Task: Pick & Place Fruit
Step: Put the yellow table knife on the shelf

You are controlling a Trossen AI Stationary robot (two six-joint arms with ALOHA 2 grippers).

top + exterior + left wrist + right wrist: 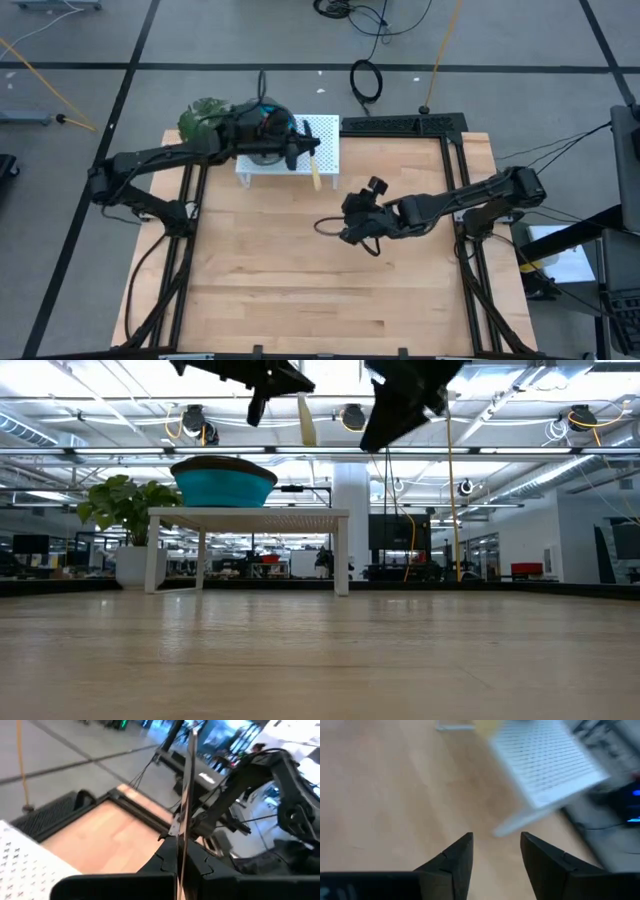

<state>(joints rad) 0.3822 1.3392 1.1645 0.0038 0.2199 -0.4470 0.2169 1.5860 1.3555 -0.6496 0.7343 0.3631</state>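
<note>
No fruit shows in any view. My left gripper (297, 152) hangs high over the small white table (322, 135), shut on the pale yellow-handled knife (314, 172). The low view shows that gripper (262, 390) well above the teal bowl (225, 485), which stands on the white table (250, 515); the bowl's inside is hidden. My right gripper (350, 199) is open and empty, raised over the bare wooden tabletop just in front of the white table. In its wrist view the gripper (496, 845) points down at the wood. My left gripper pinches the knife (186, 795) between its two fingers (165, 862), seen edge-on as a thin strip running forward past the fingertips. The fingers hide which part of it they grip. The knife is lifted clear, and its pale handle (307, 418) hangs slanting down beside the gripper.
The white perforated table (545, 765) stands at the far middle of the wooden tabletop (300, 290), with a green leafy plant (200, 115) behind its left end. Black frame rails (455, 200) run along the table's sides. The wood in front of the arms is bare.
</note>
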